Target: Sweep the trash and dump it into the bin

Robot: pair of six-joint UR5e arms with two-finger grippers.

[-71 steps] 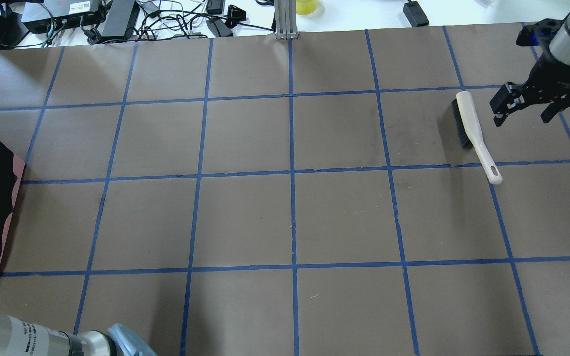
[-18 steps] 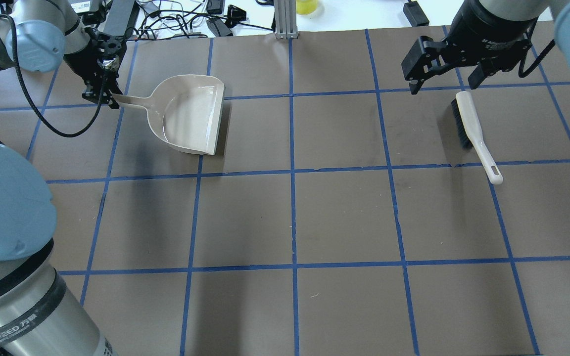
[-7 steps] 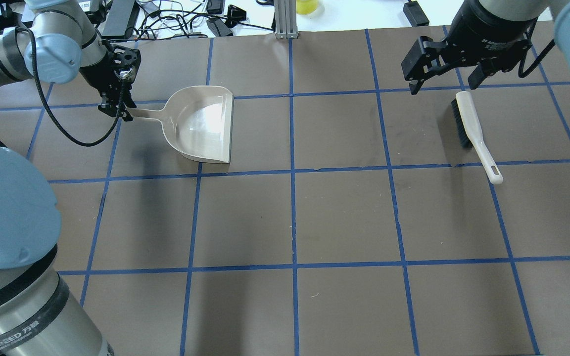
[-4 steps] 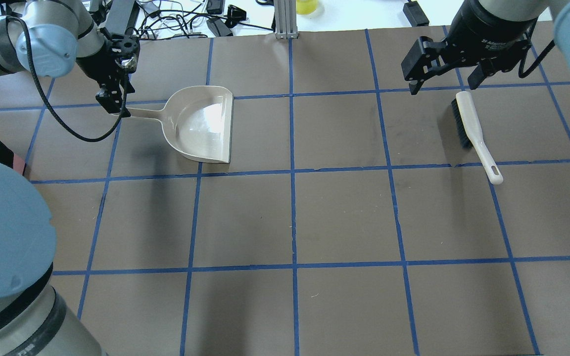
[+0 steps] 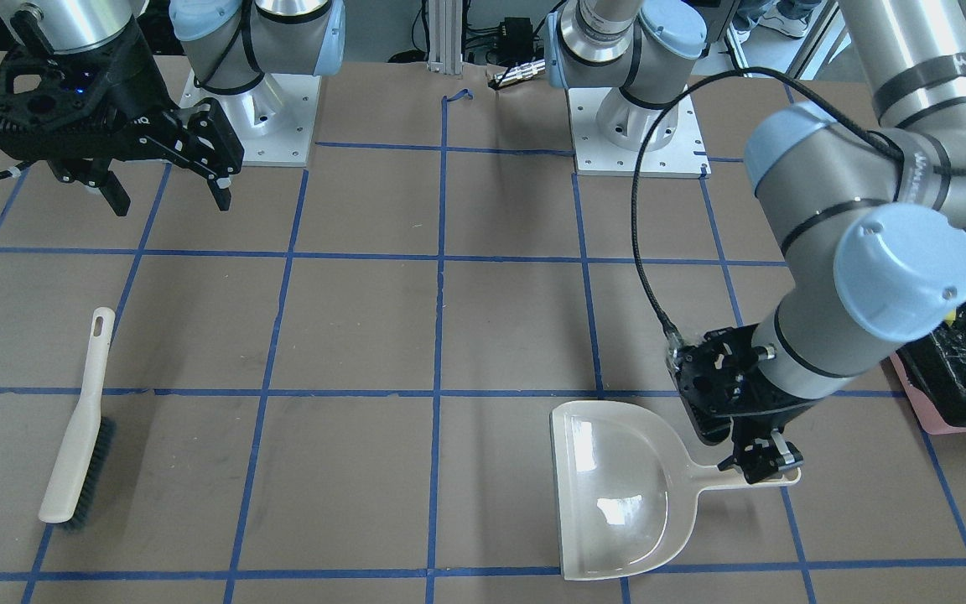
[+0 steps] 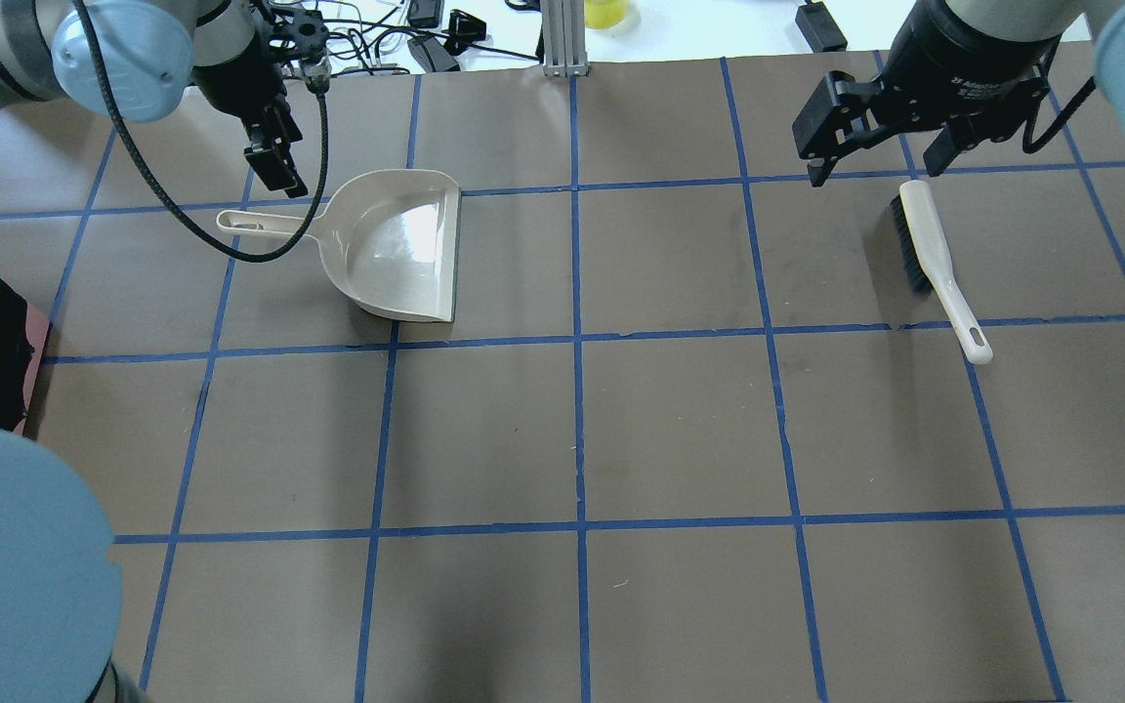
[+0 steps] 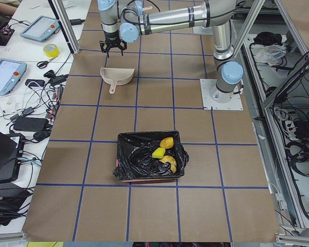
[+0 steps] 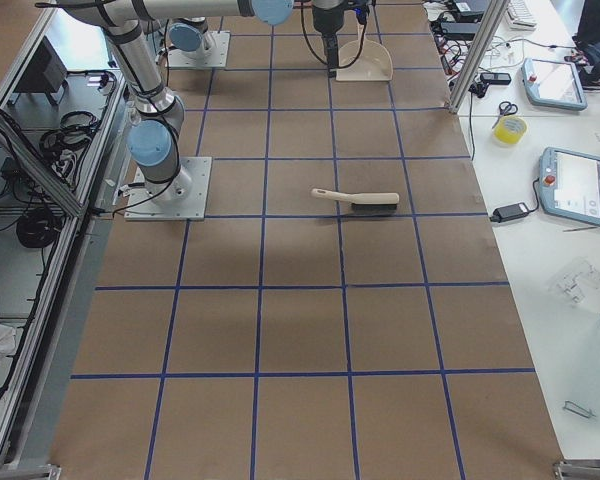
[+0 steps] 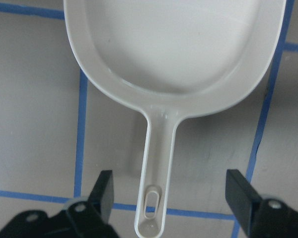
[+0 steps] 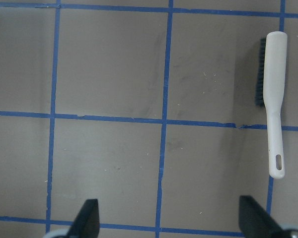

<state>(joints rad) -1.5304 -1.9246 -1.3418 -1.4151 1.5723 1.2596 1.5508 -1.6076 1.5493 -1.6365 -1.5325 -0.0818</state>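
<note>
The trash is three yellowish items lying inside the bin, which is pink-sided with a black bag. The bin also shows at the left edge of the overhead view and in the front-facing view. My left gripper is open and empty just above the handle of the beige dustpan. In the left wrist view the handle lies between its spread fingers. My right gripper is open and empty, hovering beside the brush.
The dustpan lies flat on the brown paper with its mouth toward the table's middle. The brush lies on its side at the robot's far right. Cables and boxes lie beyond the far edge.
My left gripper set the dustpan down, opened, let go of the handle and rose away from it. The dustpan now rests alone. The right arm has moved and risen.
</note>
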